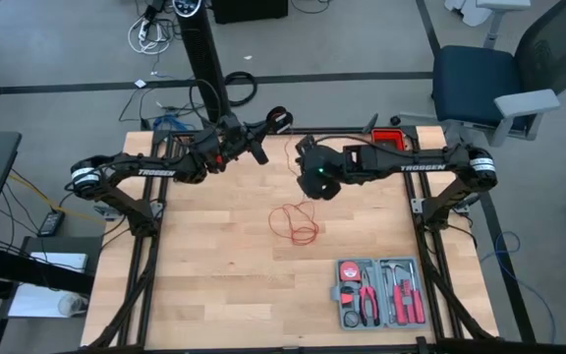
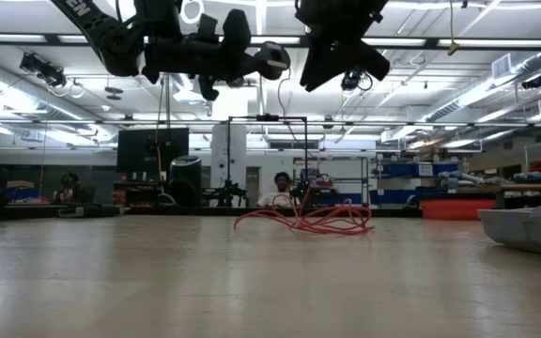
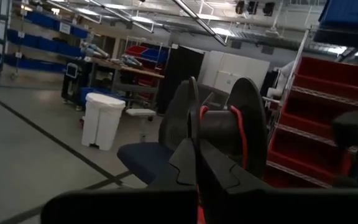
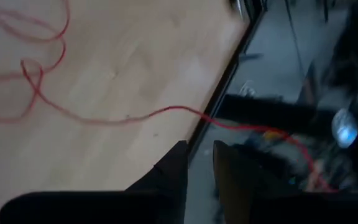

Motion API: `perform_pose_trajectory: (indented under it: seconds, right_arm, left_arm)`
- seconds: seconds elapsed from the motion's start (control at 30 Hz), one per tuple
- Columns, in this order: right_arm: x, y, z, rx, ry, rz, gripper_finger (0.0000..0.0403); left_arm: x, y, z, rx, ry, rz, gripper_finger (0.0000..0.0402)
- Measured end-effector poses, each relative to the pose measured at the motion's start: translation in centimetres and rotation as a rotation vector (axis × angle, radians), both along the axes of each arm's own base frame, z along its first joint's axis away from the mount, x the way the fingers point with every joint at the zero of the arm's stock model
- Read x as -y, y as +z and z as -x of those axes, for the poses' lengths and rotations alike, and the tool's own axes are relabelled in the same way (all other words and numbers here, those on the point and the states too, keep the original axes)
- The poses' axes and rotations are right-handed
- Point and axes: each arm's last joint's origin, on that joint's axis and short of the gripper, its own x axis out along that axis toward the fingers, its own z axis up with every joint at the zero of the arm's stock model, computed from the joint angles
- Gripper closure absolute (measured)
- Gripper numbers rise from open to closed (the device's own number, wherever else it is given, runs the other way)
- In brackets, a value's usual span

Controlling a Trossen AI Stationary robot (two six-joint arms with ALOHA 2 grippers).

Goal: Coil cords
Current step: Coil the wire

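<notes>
- High view only: full table (image 1: 214, 265) layout. Red cord (image 1: 298, 222) in loose loops near table centre; grey tool case (image 1: 379, 292) w/ red-handled tools near front right corner, well apart from cord.
- Same view: left gripper (image 1: 259, 138) raised over table's far edge, holding black spool (image 1: 277, 121); right gripper (image 1: 314, 183) up above the table just beyond cord pile, thin strand running from pile up toward it.
- Low view only: height. Cord (image 2: 303, 219) flat on table as low tangle; both arms high overhead, neither touching wood. Case edge (image 2: 529, 230) at right. People seated in room behind.
- Left wrist view only: spool (image 3: 222, 127) close up, red cord (image 3: 243, 138) wound round hub, left gripper (image 3: 197, 177) fingers together, clamped on spool's rim.
- Right wrist view only: right gripper (image 4: 199, 171) fingers slightly apart w/ narrow gap, nothing seen between. Cord (image 4: 135, 117) crosses wood ahead of fingertips, passes over table edge, carries on past it; loops farther off.
</notes>
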Motion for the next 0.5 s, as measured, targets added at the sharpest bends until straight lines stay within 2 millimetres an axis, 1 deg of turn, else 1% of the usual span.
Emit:
perform_pose_trajectory:
  seconds: [0.2, 0.33, 0.5]
  right_arm:
    - [-0.4, -0.1, -0.1, -0.159, 0.257, 0.195, 0.0326]
    - [-0.5, -1.3, -0.6, -0.259, 0.382, 0.228, 0.0321]
    - [-0.6, -3.0, -2.0, -0.338, 0.459, 0.291, 0.0319]
  left_arm:
    - [0.0, 0.0, 0.0, 0.035, -0.017, 0.05, 0.0401]
    - [0.1, 0.0, -0.1, 0.036, -0.05, 0.051, 0.0401]
    - [0.1, 0.1, -0.1, 0.049, -0.076, 0.063, 0.0401]
